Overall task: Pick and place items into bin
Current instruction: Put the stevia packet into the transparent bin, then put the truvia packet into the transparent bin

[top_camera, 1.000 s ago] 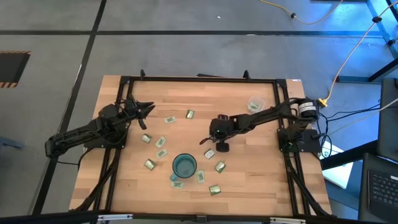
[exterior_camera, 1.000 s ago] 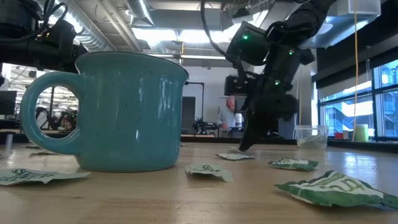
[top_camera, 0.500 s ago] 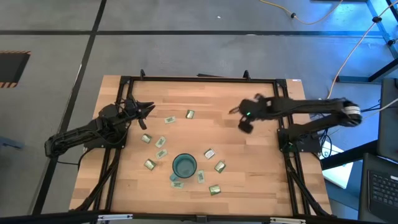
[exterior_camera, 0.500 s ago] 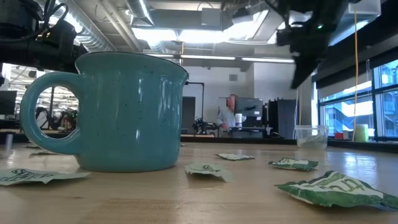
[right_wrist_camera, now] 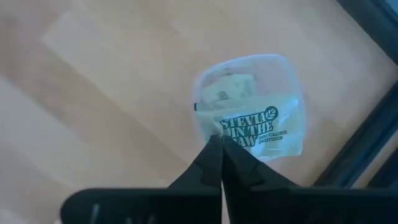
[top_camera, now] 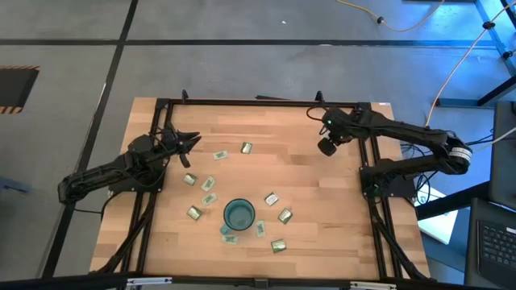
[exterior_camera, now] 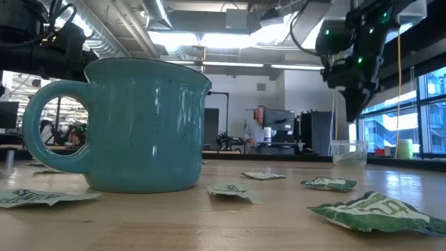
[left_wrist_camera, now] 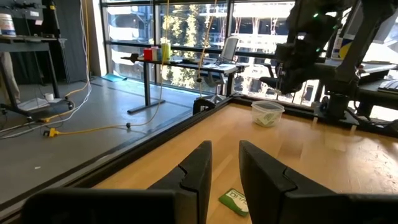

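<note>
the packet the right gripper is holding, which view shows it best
The right wrist view: the packet hangs from the shut right gripper over the bin, its print readable. In the high, low and left wrist views it cannot be made out.

Right end effector pinched, raised

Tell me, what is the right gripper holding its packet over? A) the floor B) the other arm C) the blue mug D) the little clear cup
D: in the right wrist view the right gripper pinches a packet directly above the translucent cup, which already has a packet inside; the teal mug stands far off.
</note>
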You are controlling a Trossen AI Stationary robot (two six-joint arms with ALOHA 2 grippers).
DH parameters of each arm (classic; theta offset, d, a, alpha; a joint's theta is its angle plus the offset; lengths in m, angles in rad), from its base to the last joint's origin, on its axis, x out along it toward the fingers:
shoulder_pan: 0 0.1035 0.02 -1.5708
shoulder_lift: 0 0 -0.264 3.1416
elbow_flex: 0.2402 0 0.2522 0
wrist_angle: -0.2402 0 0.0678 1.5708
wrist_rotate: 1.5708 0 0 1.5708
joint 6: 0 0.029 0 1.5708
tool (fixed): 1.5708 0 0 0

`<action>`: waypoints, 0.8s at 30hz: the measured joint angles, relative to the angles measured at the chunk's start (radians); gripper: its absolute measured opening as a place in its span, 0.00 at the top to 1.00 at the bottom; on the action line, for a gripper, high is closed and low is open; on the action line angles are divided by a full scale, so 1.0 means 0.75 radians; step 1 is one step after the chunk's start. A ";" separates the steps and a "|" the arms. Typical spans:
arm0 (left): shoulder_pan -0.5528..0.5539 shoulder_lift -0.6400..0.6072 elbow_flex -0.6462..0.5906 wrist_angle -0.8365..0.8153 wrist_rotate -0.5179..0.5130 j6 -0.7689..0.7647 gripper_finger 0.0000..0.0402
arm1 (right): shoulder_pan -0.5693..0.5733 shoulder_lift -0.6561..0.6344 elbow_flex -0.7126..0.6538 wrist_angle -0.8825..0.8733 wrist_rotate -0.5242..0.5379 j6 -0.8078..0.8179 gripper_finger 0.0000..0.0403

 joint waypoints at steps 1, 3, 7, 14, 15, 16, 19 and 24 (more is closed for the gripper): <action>0.000 0.000 0.000 0.000 0.000 0.000 0.81 | -0.016 0.016 -0.008 0.010 0.001 -0.007 1.00; 0.000 0.000 0.000 0.000 0.000 0.000 0.81 | -0.042 0.052 -0.015 0.028 0.000 -0.029 1.00; 0.000 0.000 0.000 0.000 0.003 0.000 0.81 | -0.085 0.127 -0.016 0.067 -0.005 -0.045 1.00; 0.000 0.000 0.000 0.000 0.003 0.000 0.81 | -0.127 0.236 -0.017 0.084 -0.011 -0.079 1.00; 0.000 0.000 0.000 0.000 0.003 0.000 0.81 | -0.127 0.245 -0.017 0.084 -0.011 -0.097 1.00; 0.000 0.000 0.000 0.000 0.003 0.000 0.81 | -0.127 0.250 -0.017 0.084 -0.011 -0.110 1.00; 0.000 0.000 0.000 0.000 0.003 0.000 0.81 | -0.127 0.260 -0.017 0.084 -0.011 -0.111 0.97; 0.000 0.000 0.000 0.000 0.003 0.000 0.81 | -0.127 0.256 -0.017 0.084 -0.010 -0.111 0.86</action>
